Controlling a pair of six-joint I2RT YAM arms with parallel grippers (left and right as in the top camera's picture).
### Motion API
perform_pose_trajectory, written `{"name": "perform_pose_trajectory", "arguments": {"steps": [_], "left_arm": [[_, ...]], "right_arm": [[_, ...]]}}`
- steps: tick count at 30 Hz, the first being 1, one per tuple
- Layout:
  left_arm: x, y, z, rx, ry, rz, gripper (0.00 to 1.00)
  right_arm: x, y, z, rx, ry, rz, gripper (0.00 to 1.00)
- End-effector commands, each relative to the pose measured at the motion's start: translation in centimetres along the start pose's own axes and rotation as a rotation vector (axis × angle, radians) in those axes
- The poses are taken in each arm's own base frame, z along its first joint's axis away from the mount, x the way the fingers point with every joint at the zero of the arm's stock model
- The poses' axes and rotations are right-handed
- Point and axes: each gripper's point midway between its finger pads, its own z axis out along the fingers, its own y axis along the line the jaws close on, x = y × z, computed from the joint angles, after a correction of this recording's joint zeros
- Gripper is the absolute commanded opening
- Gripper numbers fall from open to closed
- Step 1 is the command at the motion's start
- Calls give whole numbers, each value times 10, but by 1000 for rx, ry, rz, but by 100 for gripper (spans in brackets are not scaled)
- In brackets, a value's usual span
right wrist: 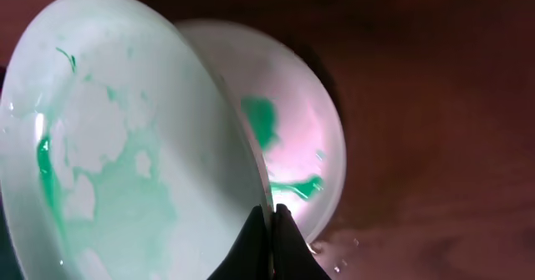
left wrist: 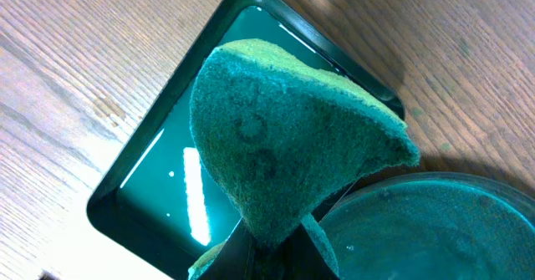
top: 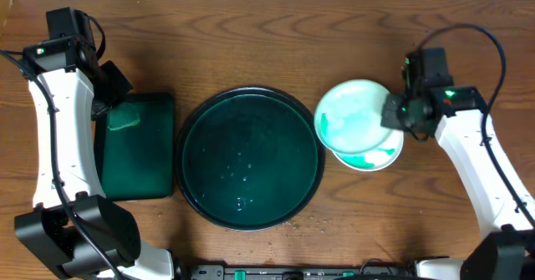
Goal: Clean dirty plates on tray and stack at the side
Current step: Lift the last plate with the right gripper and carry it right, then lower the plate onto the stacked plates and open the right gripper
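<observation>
**Overhead view.** A brown wood-grain surface (top: 251, 38) carries a large round dark green-black tray with a raised rim (top: 251, 146), its floor wet with small droplets. Just to its left lies a smaller rectangular dark green tray (top: 138, 175). The left pincer (top: 114, 104) hangs above the far end of the rectangular tray and grips a green fibrous sponge (top: 125, 119). To the right of the round tray, off it and on the surface, are two small round pale-mint plates. The upper plate (top: 351, 113) is tilted and held at its right rim by the right pincer (top: 389, 113). The lower plate (top: 372, 156) lies flat beneath it, its near edge smeared green. Whether a further plate lies under these cannot be told.

**Left wrist view.** The sponge is folded into a rough cone and fills the centre of the picture. Its narrow end is clamped between the two fingers, which stand almost together. The rectangular tray is below and behind it, its floor glossy. The rim of the round tray shows at lower right.

**Right wrist view.** The fingers are pressed nearly closed on the thin rim of the upper plate, one on each face. The plate is tilted, its face streaked and filmed with green. The lower plate rests behind it on the surface, with green patches near its middle.
</observation>
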Motion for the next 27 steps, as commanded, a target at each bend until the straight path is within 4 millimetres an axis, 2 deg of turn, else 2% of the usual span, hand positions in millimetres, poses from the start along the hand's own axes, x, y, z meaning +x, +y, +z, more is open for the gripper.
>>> {"name": "perform_pose_trajectory", "arguments": {"steps": [1,5,10,19,20,21,23,25,27], "left_arm": [[1,5,2,-23,1,12,8],[1,5,2,-23,1,12,7],[1,5,2,-23,1,12,8],[1,5,2,-22,1,12,8],[1,5,2,-22,1,12,8],[1,5,2,-23,1,12,8],[1,5,2,-23,1,12,8],[1,5,2,-23,1,12,7],[1,5,2,-22,1,12,8]], "right_arm": [[18,-15,17,0,45,19,1],[28,-30,31,9,64,60,1],[24,-20,29,-47,45,21,1],[20,-36,29,38,26,31,2],[20,-38,29,46,23,31,4],[19,-39,29,53,18,31,11],[15,-38,27,50,5,51,33],[9,-34,23,30,-5,63,43],[1,-27,13,0,-16,62,47]]}}
